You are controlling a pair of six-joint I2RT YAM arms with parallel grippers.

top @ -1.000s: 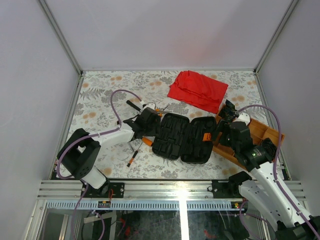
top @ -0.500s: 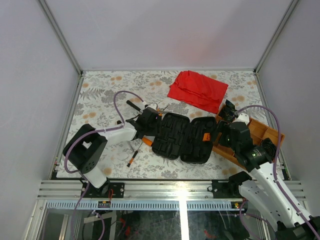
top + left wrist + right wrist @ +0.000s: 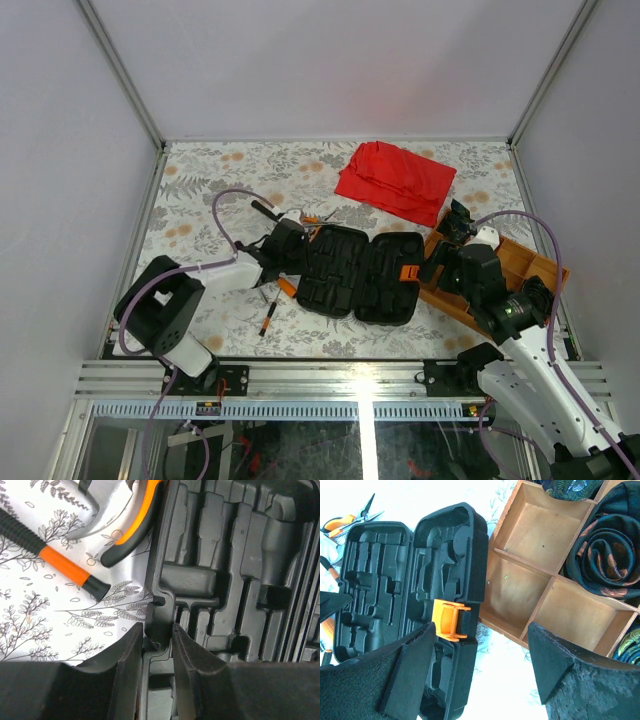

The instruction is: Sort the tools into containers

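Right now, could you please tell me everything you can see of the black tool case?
The black tool case lies open and flat on the flowered table, both plastic halves showing empty moulded slots. An orange latch sits on its right edge. The left gripper pinches its left rim; its right end lies close by the wooden tray.

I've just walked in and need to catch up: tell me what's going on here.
The left gripper has its jaws pinched on the left rim of the open black tool case, whose moulded slots look empty. Orange-handled pliers and a black-and-orange screwdriver lie on the table beside it. The right gripper hovers open over the case's edge and a wooden divided tray, holding nothing.
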